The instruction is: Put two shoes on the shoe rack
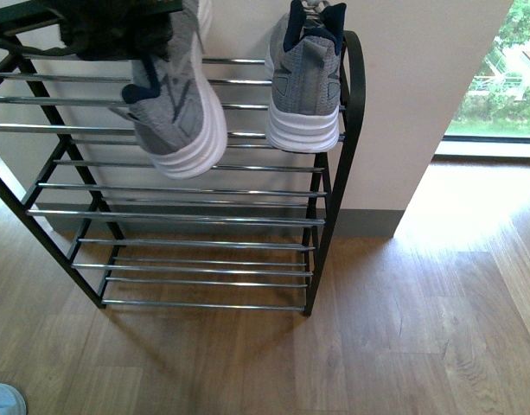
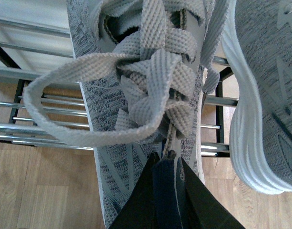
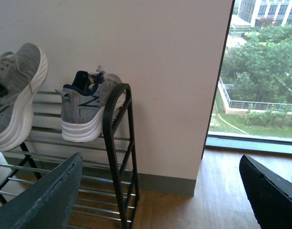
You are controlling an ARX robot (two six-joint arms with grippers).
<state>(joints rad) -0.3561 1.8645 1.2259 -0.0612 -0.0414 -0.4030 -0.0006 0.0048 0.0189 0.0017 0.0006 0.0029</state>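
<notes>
You will see soft, matt, heathered grey knit cloth on the uppers of the raised shoe [image 1: 174, 112] and the shelved shoe [image 1: 303, 86]. Their thick white soles look like smooth moulded foam with a faint sheen. The laces [image 2: 155, 71] are flat woven cloth, coarsely ribbed. The shoe rack [image 1: 358, 86] has smooth, semi-gloss black metal side frames and mirror-bright chrome bars [image 1: 204, 219]. The floor [image 1: 403, 328] is satin wood-grain plank. The wall [image 3: 174, 71] is matt paint. The fingers [image 3: 45, 200] of the right gripper [image 3: 160, 160] look dark, matt and finely grained.
</notes>
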